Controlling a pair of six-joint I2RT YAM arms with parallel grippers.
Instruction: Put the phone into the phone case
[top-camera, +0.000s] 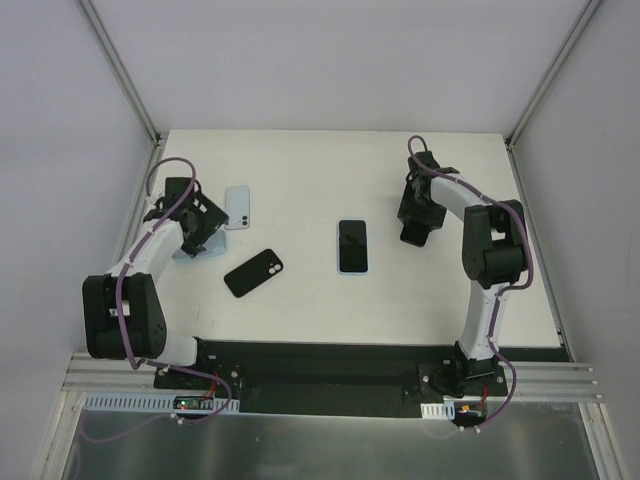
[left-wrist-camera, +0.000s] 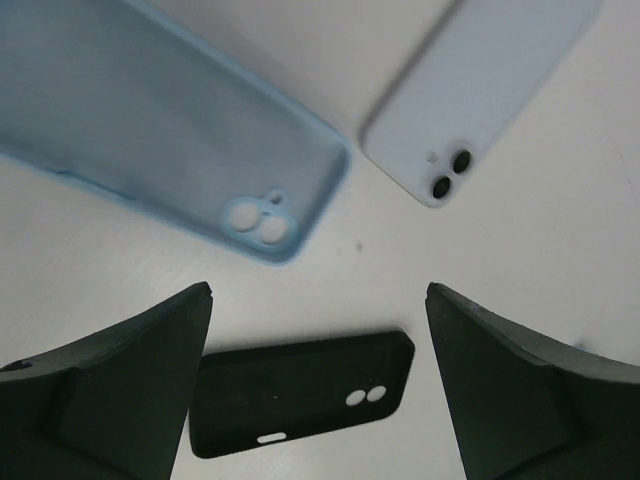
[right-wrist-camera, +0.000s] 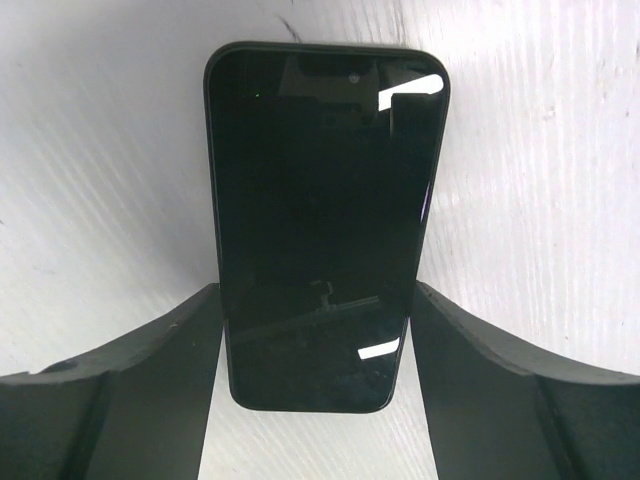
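A black phone (right-wrist-camera: 325, 200) lies screen up between my right gripper's fingers. My right gripper (right-wrist-camera: 315, 290) is shut on it, with a finger against each long side near its lower end; it also shows in the top view (top-camera: 413, 232). My left gripper (top-camera: 205, 228) is open and empty at the left of the table. In its wrist view the fingers (left-wrist-camera: 120, 390) frame an empty black case (left-wrist-camera: 300, 395). An empty light blue case (left-wrist-camera: 170, 120) lies inside up beside it, partly under the left gripper in the top view (top-camera: 182, 255).
A pale phone (top-camera: 238, 207) lies face down right of the left gripper, also in the left wrist view (left-wrist-camera: 480, 90). The black case (top-camera: 253, 272) lies at centre left. A second phone in a blue case (top-camera: 352, 246) lies screen up at the middle.
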